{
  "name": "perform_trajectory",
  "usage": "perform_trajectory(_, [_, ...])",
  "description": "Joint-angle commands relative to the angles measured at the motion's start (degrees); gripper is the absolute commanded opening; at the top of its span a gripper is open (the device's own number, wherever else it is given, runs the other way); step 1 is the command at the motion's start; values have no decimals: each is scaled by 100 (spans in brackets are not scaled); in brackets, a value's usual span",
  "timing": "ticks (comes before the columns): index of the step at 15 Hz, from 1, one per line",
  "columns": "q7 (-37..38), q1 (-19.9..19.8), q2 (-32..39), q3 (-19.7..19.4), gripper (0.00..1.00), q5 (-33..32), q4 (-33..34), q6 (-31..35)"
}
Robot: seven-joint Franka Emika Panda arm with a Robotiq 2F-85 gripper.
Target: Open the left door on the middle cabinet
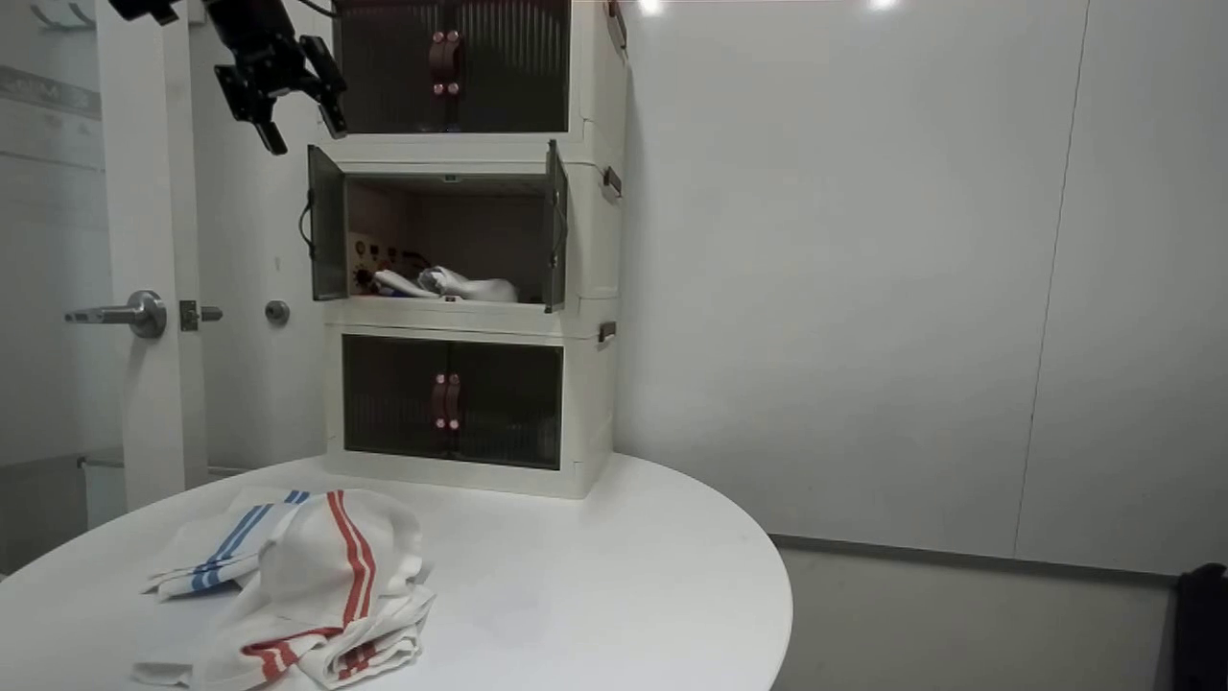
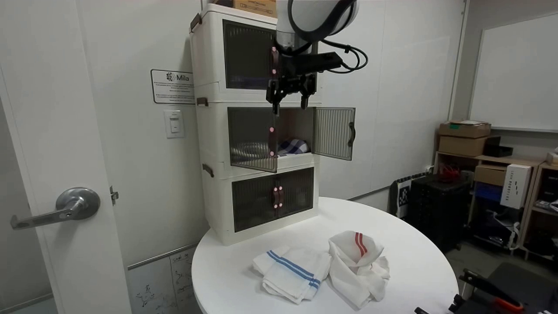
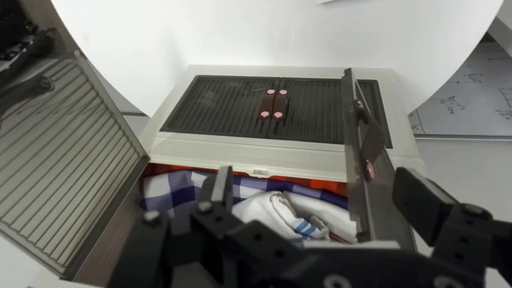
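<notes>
We've got the left door (image 2: 253,138) of the middle cabinet (image 2: 213,135) standing open — swung outward, its handle (image 2: 273,141) out at the free edge — and opposite it the right door (image 2: 335,133) is open too, with a checked cloth (image 3: 172,192) and a white cloth (image 3: 268,208) showing inside. Up above we find the hand (image 2: 290,109), released, its fingers (image 2: 304,102) spread well apart, and in both exterior views it shows above the left door's handle. Down on the worktop (image 2: 409,257), in front of the bottom cabinet (image 2: 218,200), we see a blue-striped towel (image 2: 292,270) lying folded just beside a crumpled red-striped towel (image 2: 357,270).
</notes>
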Motion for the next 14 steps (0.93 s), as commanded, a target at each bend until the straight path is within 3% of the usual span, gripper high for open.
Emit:
perform_trajectory(1, [-838, -126, 39, -45, 100, 151, 161, 98])
perform_trajectory(4, [-1047, -155, 166, -31, 100, 350, 271, 241])
perform_trajectory(10, [-1148, -162, 425, -65, 100, 1182, 710, -79])
perform_trajectory(14, [-1873, -171, 504, -70, 100, 1469, 787, 51])
